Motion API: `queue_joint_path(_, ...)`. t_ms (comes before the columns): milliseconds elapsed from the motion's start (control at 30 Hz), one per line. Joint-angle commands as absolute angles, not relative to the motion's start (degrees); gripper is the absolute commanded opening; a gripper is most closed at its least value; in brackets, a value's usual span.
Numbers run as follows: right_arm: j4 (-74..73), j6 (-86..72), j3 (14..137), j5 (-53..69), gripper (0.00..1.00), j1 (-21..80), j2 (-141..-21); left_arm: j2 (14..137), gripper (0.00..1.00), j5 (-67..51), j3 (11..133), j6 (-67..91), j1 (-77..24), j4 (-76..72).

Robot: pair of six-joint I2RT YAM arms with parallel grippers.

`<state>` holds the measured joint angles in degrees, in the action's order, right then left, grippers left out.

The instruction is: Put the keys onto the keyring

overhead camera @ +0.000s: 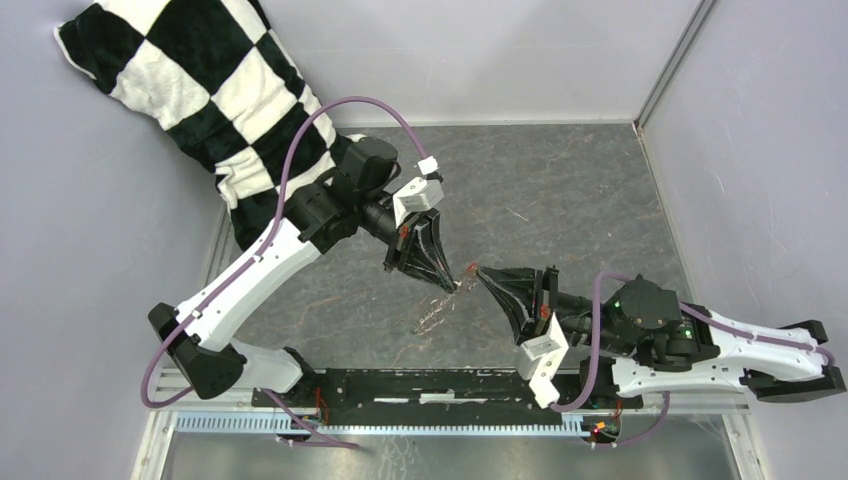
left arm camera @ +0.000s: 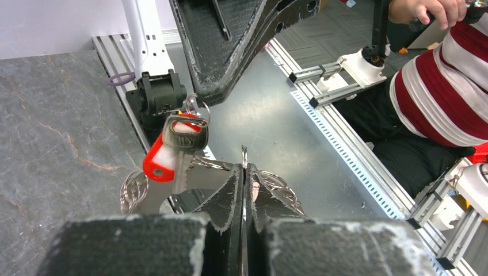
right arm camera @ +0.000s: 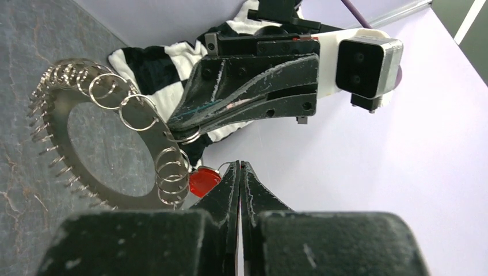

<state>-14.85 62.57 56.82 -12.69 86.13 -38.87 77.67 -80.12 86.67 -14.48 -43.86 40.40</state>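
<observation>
Clamping keyring, left end effector, right end effector pinched together on red-tagged keys, tips close.

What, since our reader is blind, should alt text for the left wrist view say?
A red-tagged key hangs from the shut right hand, just above the keyring that the shut left hand pinches at the bottom of the frame. A person in a red-striped shirt is at right.
</observation>
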Motion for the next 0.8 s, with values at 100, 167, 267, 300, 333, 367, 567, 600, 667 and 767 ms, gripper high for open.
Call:
queue_joint_path(100,-16.5,61.1,57.7,-7.8,0.01,85.9,-40.1,75.3,0.02,-84.2,86.8,-11.1,-44.0,33.8)
queue_joint_path(167,-16.6,61.1,57.8,-7.1,0.01,85.9,-40.5,75.0,0.02,-84.5,86.1,-9.4,-44.0,31.8)
queue_joint_path(267,-16.6,61.3,57.6,-6.8,0.01,85.9,-40.8,74.8,0.02,-85.6,85.6,-7.6,-43.9,30.0)
queue_joint_path(300,-16.4,61.3,57.4,-6.8,0.01,85.9,-40.7,74.7,0.02,-85.8,85.4,-7.4,-43.9,29.9)
queue_joint_path(333,-16.3,61.2,57.4,-6.8,0.01,85.9,-40.4,74.6,0.02,-85.9,85.2,-7.2,-43.9,29.8)
queue_joint_path(367,-16.3,61.2,57.3,-6.7,0.01,85.9,-40.2,74.5,0.02,-85.9,85.1,-7.1,-43.9,29.8)
queue_joint_path(567,-16.0,60.7,56.5,-6.6,0.01,85.9,-39.1,74.1,0.02,-86.4,83.6,-4.9,-43.8,27.1)
queue_joint_path(600,-15.8,60.7,56.3,-6.6,0.01,85.9,-39.0,74.0,0.02,-86.2,83.5,-4.9,-43.9,27.1)
queue_joint_path(667,-15.4,60.7,56.1,-6.6,0.01,85.9,-38.7,74.0,0.02,-86.0,83.3,-4.7,-43.8,27.0)
queue_joint_path(767,-15.1,61.0,55.7,-6.8,0.01,86.0,-38.5,74.1,0.02,-85.8,83.1,-4.6,-43.6,27.0)
